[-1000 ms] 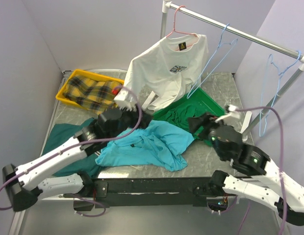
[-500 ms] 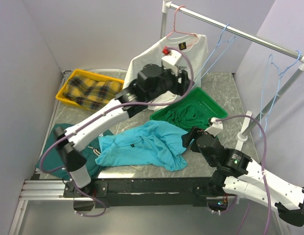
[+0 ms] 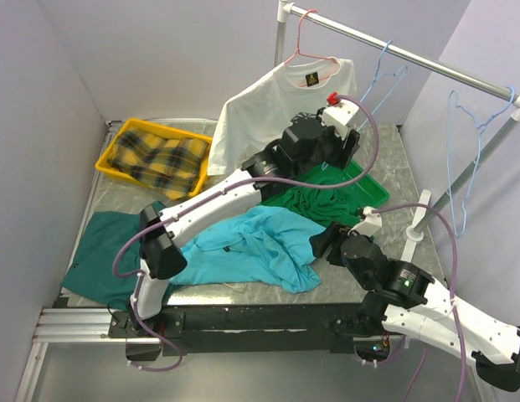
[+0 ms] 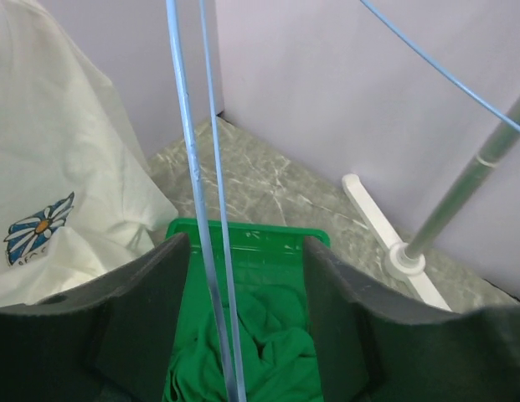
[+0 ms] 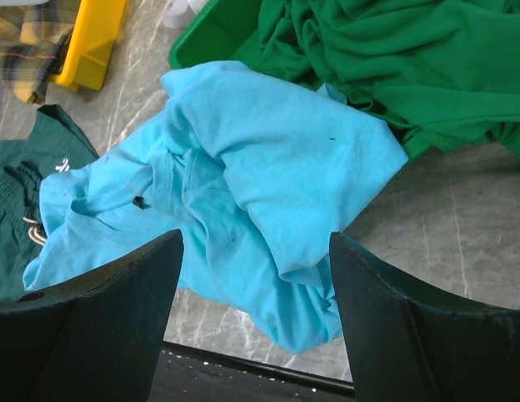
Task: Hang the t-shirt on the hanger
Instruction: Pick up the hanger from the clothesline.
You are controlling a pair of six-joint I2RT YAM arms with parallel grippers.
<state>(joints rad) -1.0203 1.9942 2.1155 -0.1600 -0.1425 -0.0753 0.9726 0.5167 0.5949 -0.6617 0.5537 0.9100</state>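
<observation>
Left gripper (image 4: 247, 251) has swung right, fingers spread around hanger (image 4: 191, 167) wires, beside white shirt (image 4: 59, 167); right gripper (image 5: 255, 243) gapes over t-shirt (image 5: 268, 167).

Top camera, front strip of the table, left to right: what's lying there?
First the dark green garment → turquoise t-shirt → white rack foot.
</observation>
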